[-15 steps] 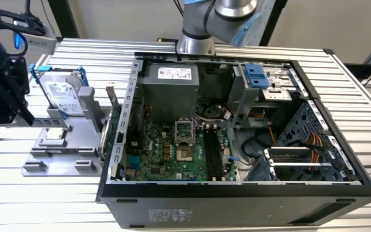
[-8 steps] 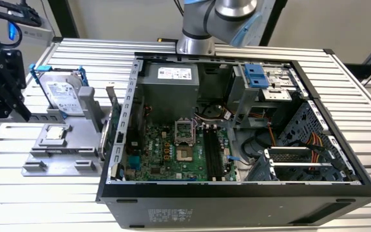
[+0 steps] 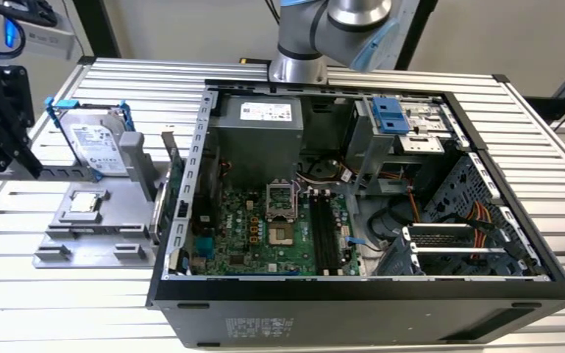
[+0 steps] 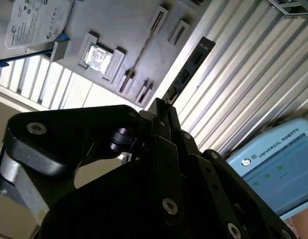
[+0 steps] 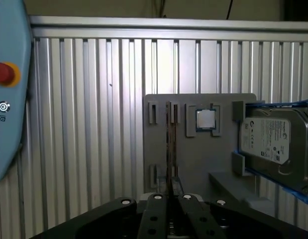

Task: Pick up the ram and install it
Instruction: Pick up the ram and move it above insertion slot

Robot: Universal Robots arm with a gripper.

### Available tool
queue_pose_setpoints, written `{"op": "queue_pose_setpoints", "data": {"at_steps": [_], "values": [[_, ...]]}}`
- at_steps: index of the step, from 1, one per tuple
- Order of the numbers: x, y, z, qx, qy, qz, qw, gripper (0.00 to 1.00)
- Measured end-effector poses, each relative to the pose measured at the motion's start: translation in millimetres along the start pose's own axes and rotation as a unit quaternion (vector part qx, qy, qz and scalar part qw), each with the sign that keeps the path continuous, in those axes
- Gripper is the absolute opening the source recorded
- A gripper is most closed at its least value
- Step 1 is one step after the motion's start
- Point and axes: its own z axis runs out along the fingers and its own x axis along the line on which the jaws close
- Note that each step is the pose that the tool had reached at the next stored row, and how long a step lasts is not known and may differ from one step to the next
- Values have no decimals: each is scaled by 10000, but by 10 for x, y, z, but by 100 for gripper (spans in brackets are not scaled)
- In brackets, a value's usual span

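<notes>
In the second wrist view the ram point(image 4: 188, 69) is a thin dark stick with chips on its face. It juts sideways from my gripper point(image 4: 161, 107), which is shut on it above the slatted table. In the first wrist view the ram point(image 5: 169, 149) shows edge-on, rising from the gripper point(image 5: 172, 191) over the grey fixture point(image 5: 193, 164). In the exterior view the gripper point(image 3: 6, 168) hangs high at the exterior view's left edge. The long black motherboard slots point(image 3: 324, 239) lie inside the open computer case point(image 3: 361, 309).
The grey fixture point(image 3: 86, 246) holds a hard drive in a blue bracket point(image 3: 94, 143) and a square processor chip point(image 3: 86, 202). The arm's base point(image 3: 297, 66) stands behind the case. A teach pendant point(image 4: 278, 164) lies near the table.
</notes>
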Motion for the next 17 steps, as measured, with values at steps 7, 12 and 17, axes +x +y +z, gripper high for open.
{"op": "queue_pose_setpoints", "data": {"at_steps": [7, 12, 17], "values": [[-1, -1, -10, 0, 0, -1, 10000, 0], [-3, -75, -10, -2, 1, 0, 10000, 0], [-5, -179, -11, -5, 1, 0, 10000, 0]]}}
